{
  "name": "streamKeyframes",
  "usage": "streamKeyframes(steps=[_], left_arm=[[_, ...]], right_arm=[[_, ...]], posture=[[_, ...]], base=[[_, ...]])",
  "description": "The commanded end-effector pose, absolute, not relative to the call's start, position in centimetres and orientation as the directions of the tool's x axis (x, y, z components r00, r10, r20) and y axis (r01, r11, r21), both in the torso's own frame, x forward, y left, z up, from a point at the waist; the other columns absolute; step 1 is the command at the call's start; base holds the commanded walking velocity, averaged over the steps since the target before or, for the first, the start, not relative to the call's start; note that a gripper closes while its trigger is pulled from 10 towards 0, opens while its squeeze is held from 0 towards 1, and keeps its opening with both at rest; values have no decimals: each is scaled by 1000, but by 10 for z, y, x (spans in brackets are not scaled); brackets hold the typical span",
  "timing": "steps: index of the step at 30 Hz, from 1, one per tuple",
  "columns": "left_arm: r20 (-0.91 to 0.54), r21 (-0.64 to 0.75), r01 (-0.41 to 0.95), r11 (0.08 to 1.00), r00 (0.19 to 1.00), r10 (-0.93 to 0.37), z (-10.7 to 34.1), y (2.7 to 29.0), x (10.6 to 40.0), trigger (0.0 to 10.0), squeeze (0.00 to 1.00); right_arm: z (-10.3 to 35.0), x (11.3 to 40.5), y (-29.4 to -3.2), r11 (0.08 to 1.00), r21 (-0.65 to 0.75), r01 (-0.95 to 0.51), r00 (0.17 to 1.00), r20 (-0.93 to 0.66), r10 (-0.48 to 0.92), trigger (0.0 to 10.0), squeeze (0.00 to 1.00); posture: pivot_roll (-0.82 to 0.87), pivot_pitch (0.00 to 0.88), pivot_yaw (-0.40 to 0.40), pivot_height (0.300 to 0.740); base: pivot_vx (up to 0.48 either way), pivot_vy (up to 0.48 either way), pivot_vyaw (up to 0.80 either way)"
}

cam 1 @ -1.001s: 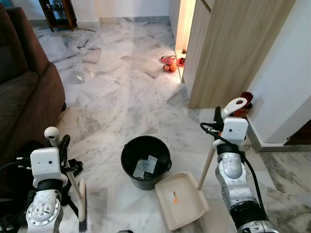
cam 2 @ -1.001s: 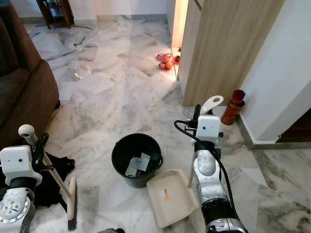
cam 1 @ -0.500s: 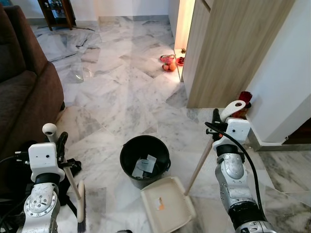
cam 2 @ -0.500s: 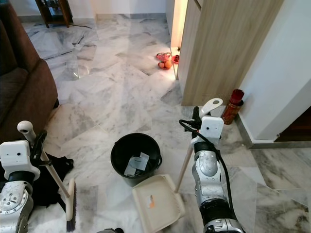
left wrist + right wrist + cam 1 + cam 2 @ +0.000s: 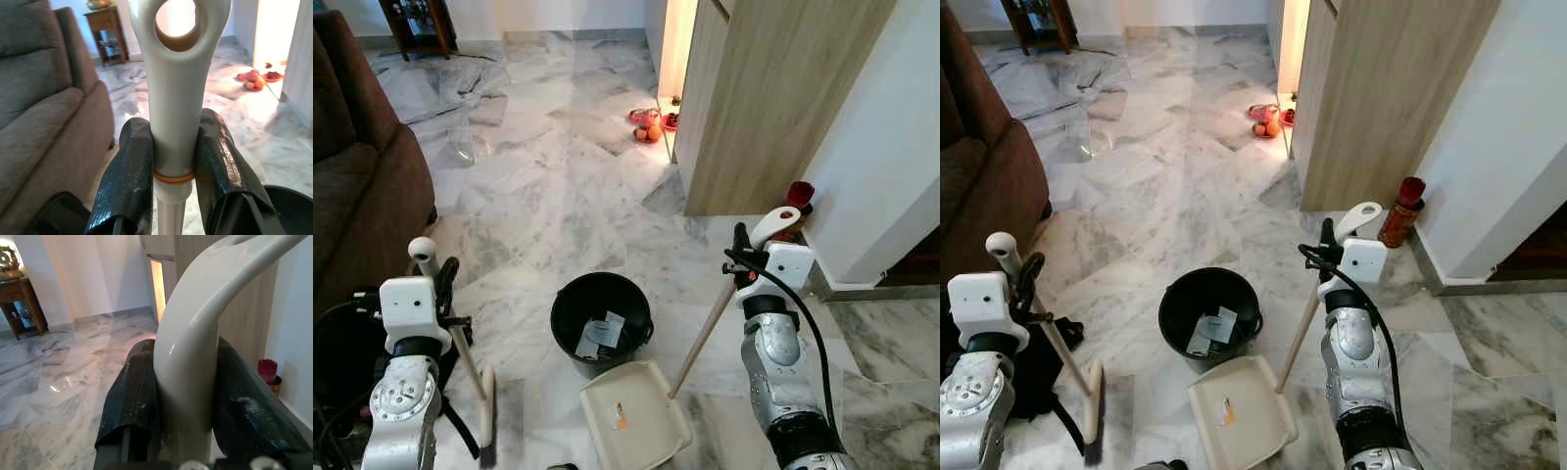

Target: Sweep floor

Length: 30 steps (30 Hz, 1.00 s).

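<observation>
Left gripper (image 5: 173, 171): jaws clamped on cream plastic broom handle (image 5: 176, 98), at 8 o'clock from the round black plastic bucket (image 5: 601, 311).
Right gripper (image 5: 183, 396): jaws gripping cream long-handled dustpan (image 5: 634, 421), pan at bucket's 6 o'clock.
Dustpan contents: small scrap, possibly paper.
Floor: grey-veined white marble floor (image 5: 538, 186).

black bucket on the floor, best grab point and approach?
Judging by shape, pinch the rim of the round black plastic bucket from straight above, one finger inside and one outside. It stands upright and open, and its wall looks too wide to span. Use the side away from the cream plastic dustpan, which sits against its near edge.
</observation>
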State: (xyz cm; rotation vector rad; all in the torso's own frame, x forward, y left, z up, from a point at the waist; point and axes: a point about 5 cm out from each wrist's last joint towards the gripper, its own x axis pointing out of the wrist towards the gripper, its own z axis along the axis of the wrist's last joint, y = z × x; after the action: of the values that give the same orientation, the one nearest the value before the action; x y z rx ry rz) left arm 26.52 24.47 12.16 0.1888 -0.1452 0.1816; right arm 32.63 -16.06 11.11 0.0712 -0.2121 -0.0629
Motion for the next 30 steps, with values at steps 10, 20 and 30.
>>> streamKeyframes(steps=[10, 20, 30], left_arm=[[188, 190, -118, 975, 979, 82, 130, 238, 282, 10000, 0], [175, 175, -132, 976, 979, 101, 122, 235, 274, 10000, 0], [181, 166, -155, 974, 976, 124, 120, 235, 272, 10000, 0]], right_arm=[[123, 323, -163, 991, 105, 87, 956, 271, -113, 10000, 0], [122, 323, -163, 994, 88, 68, 960, 265, -89, 10000, 0], [122, 323, -163, 994, 86, 62, 963, 258, -82, 10000, 0]], posture=[[40, 108, 75, 740], [41, 113, 46, 740], [49, 145, 25, 740]], base=[[0, 0, 0], [0, 0, 0], [0, 0, 0]])
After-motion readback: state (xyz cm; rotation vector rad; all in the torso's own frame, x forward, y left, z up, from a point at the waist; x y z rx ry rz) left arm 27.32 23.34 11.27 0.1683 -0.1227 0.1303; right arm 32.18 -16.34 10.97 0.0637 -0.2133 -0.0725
